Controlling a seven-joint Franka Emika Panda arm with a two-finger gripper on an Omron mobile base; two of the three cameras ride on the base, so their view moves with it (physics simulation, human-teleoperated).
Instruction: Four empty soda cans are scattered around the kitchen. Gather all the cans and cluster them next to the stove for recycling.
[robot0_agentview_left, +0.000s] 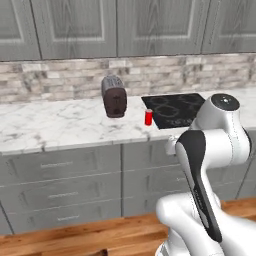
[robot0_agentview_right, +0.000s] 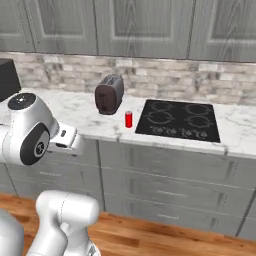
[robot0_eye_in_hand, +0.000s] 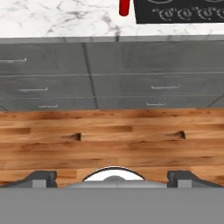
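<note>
One red soda can (robot0_agentview_left: 148, 117) (robot0_agentview_right: 128, 119) stands upright on the marble counter, just left of the black glass stove (robot0_agentview_left: 175, 110) (robot0_agentview_right: 180, 120) and apart from it. In the hand view the can (robot0_eye_in_hand: 124, 6) is cut off at the top edge, beside the stove's (robot0_eye_in_hand: 179, 11) control marks. My gripper (robot0_eye_in_hand: 113, 179) hangs above counter height in front of the cabinets, well short of the counter. It is open, with its dark fingertips (robot0_eye_in_hand: 41, 178) far apart and nothing between them. The arm is folded close to the base. Any other cans are out of view.
A dark toaster (robot0_agentview_left: 114, 96) (robot0_agentview_right: 109, 93) stands on the counter left of and behind the can. Grey drawer fronts (robot0_eye_in_hand: 131, 83) run under the counter (robot0_agentview_left: 60, 125), above a wooden floor (robot0_eye_in_hand: 113, 135). A black appliance (robot0_agentview_right: 7, 77) sits at the far left.
</note>
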